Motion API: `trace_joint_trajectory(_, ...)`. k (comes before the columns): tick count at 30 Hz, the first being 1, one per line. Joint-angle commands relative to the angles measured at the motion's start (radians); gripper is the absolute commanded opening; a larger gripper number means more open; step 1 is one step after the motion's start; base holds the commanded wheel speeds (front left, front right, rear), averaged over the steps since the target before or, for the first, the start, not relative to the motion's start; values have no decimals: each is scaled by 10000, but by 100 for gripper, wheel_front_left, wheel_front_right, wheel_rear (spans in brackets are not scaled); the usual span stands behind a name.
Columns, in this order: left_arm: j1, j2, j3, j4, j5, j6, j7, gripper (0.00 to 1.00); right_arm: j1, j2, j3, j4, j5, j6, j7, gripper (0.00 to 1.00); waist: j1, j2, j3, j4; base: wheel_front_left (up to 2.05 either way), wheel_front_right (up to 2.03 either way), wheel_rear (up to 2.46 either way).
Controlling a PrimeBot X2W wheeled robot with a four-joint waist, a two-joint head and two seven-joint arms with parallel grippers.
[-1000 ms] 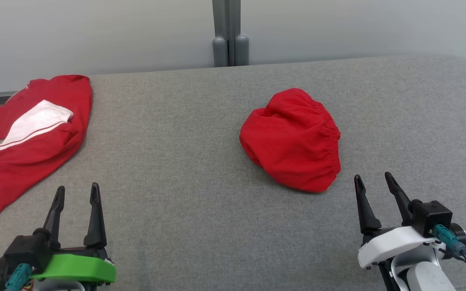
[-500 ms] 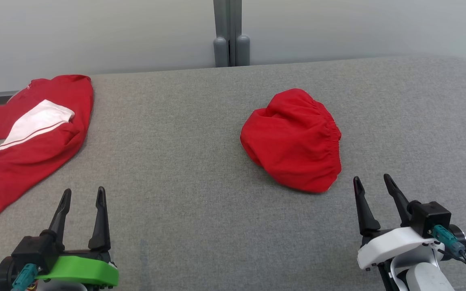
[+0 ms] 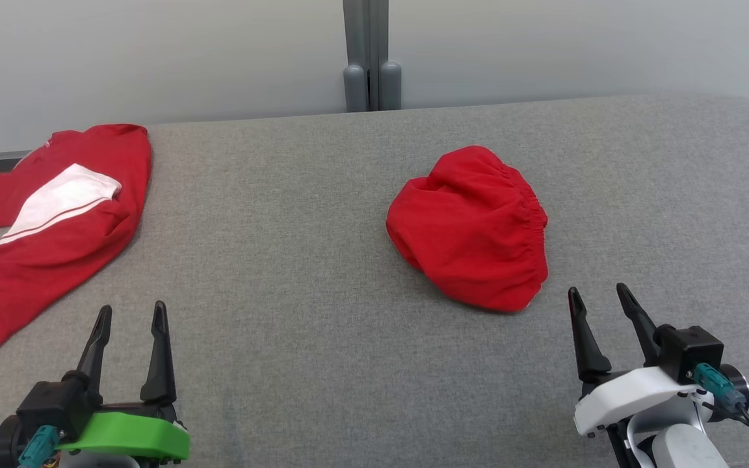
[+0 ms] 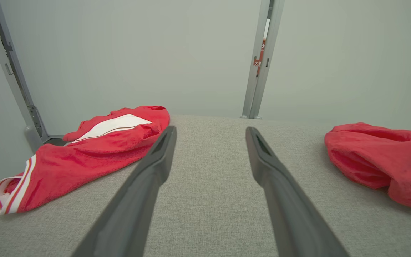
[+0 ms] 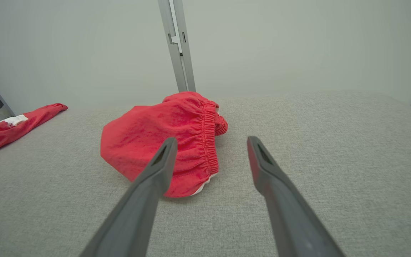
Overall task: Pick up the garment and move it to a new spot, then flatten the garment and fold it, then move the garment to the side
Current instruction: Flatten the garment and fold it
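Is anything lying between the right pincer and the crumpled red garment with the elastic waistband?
Nothing visible. Only bare grey fabric surface separates the open right pincer from the crumpled red elastic-waisted garment just ahead of it; the red-and-white garment lies far off to the left.

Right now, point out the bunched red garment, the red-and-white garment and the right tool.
bunched red garment (image 3: 469, 227), head view, middle.
red-and-white garment (image 3: 56, 244), head view, red middle.
right tool (image 3: 596, 290), head view, between fingertips.
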Motion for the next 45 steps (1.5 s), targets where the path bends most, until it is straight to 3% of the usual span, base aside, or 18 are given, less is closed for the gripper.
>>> trace_joint_trajectory(1, -40, -25, 40, 4, 159, -58, -5, 100, 82, -2, -19, 27, 18, 1, -28, 100, 0, 0, -13, 3, 0, 0, 0)
trace_joint_trajectory(9, 17, -126, 148, 11, 257, -89, -5, 100, 57, 4, -9, 94, -78, 1, -37, 100, 0, 0, -58, 49, 0, 0, 0)
trace_joint_trajectory(22, -382, -315, -56, 118, 349, -159, -5, 100, -1405, -466, 119, 994, -468, 1, 179, 100, 0, 0, 459, 572, 0, 0, 0)
trace_joint_trajectory(43, -1151, -592, -411, 381, 452, -232, -5, 100, -3934, -576, 62, 6841, -39, 1, -311, 100, 0, 0, 1463, 1630, 0, 0, 0)
trace_joint_trajectory(44, -1171, -597, -413, 391, 458, -233, -5, 100, -3998, -558, 78, 7027, 10, 1, -313, 71, 0, 0, 1472, 1640, 0, 0, 0)
trace_joint_trajectory(45, -1182, -603, -411, 414, 470, -235, -4, 100, -4082, -540, 106, 7223, 64, 1, -329, 22, 0, 0, 1469, 1645, 0, 0, 0)
